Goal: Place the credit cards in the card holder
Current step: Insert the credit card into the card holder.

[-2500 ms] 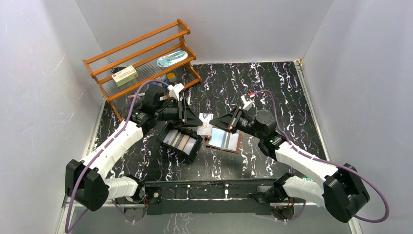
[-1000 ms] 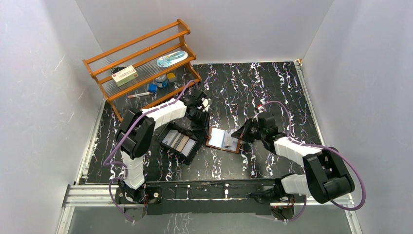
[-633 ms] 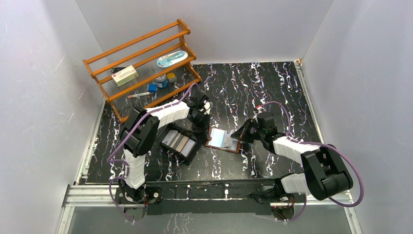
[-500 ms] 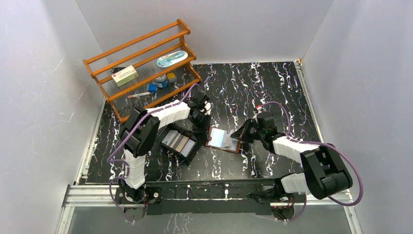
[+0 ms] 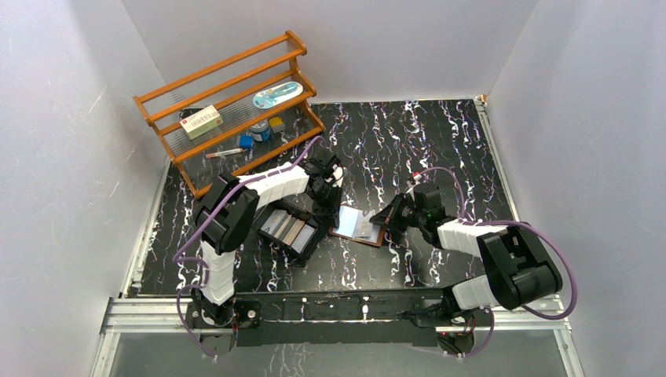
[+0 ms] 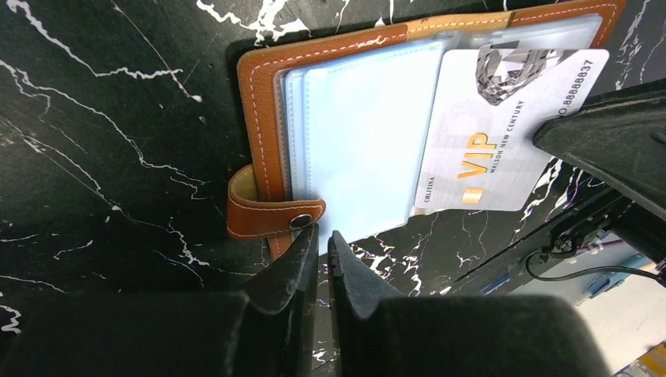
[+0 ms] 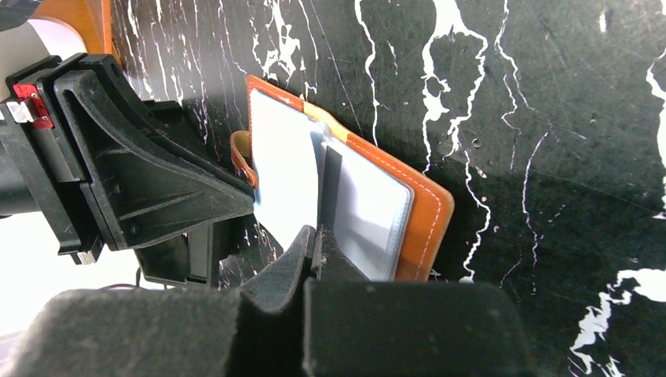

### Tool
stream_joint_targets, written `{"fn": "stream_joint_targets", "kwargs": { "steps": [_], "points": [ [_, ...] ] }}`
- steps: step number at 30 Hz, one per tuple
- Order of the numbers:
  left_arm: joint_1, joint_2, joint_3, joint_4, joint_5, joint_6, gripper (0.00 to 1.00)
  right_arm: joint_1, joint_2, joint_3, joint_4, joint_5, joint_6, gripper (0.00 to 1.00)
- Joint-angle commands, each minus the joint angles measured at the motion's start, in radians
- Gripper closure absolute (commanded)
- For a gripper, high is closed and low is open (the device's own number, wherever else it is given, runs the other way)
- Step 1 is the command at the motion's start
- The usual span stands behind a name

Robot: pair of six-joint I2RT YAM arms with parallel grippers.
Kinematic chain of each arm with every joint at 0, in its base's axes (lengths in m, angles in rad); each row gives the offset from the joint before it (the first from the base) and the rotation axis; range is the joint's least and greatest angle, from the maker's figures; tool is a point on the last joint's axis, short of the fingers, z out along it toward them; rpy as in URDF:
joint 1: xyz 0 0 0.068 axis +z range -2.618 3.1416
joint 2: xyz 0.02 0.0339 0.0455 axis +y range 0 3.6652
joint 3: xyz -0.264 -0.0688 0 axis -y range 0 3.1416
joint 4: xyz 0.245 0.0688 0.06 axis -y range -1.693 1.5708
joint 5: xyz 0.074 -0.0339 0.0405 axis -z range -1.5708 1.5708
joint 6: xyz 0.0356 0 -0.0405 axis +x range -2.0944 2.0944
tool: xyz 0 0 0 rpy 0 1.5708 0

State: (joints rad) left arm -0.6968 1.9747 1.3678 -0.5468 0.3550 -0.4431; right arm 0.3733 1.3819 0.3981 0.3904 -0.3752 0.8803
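Insertion: right end effector (image 7: 316,234), pressed together on the silver-white VIP credit card (image 6: 487,141), holds it over the unfolded brown leather card holder (image 6: 263,118) just ahead; left end effector (image 6: 322,239), almost closed at the snap strap (image 6: 267,216), probably steadies it, though its grip is unclear.

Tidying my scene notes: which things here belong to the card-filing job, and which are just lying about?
Job: card holder, VIP card, cards in the black tray.
Lying about: wooden rack, white box, blue oval item, pen.
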Motion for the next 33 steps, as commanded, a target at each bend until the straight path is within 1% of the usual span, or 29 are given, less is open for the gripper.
{"fn": "stream_joint_targets", "kwargs": {
  "steps": [1,3,5,6,9,10,13,16,19,21,25,29,33],
  "points": [
    [-0.007,-0.008,-0.009,-0.005,0.019,0.000,0.92,-0.004,0.015,-0.016,0.068,-0.028,0.034,1.00],
    [-0.007,-0.014,-0.008,-0.005,0.019,-0.005,0.92,-0.004,0.011,-0.020,0.068,-0.029,0.040,1.00],
    [-0.007,-0.030,-0.002,-0.007,0.012,-0.013,0.90,-0.005,0.002,-0.025,0.055,-0.021,0.038,1.00],
    [-0.007,-0.040,0.005,-0.013,0.002,-0.017,0.86,-0.007,-0.003,-0.027,0.043,-0.015,0.032,1.00],
    [-0.007,-0.059,0.047,-0.060,-0.059,-0.022,0.70,-0.017,-0.014,-0.030,0.004,-0.003,0.005,1.00],
    [-0.007,-0.061,0.060,-0.075,-0.085,-0.023,0.67,-0.020,-0.016,-0.031,-0.009,0.000,-0.004,1.00],
    [-0.006,-0.065,0.093,-0.120,-0.173,-0.021,0.64,-0.033,-0.021,-0.028,-0.044,-0.001,-0.024,1.00],
    [-0.006,-0.051,0.122,-0.154,-0.224,-0.009,0.63,-0.044,-0.031,-0.020,-0.097,0.004,-0.065,1.00],
    [-0.005,-0.032,0.135,-0.159,-0.215,0.008,0.59,-0.055,-0.047,-0.008,-0.151,0.015,-0.105,1.00],
    [-0.006,-0.016,0.137,-0.153,-0.183,0.018,0.57,-0.061,-0.059,0.000,-0.180,0.022,-0.125,1.00],
    [-0.006,0.024,0.137,-0.138,-0.095,0.030,0.58,-0.074,-0.067,0.007,-0.200,0.010,-0.144,1.00],
    [-0.006,0.027,0.102,-0.089,-0.016,0.009,0.66,-0.077,-0.067,0.014,-0.202,-0.015,-0.149,1.00],
    [-0.006,0.025,0.068,-0.056,0.016,-0.002,0.74,-0.079,-0.079,0.015,-0.185,-0.042,-0.134,1.00]
  ]
}}
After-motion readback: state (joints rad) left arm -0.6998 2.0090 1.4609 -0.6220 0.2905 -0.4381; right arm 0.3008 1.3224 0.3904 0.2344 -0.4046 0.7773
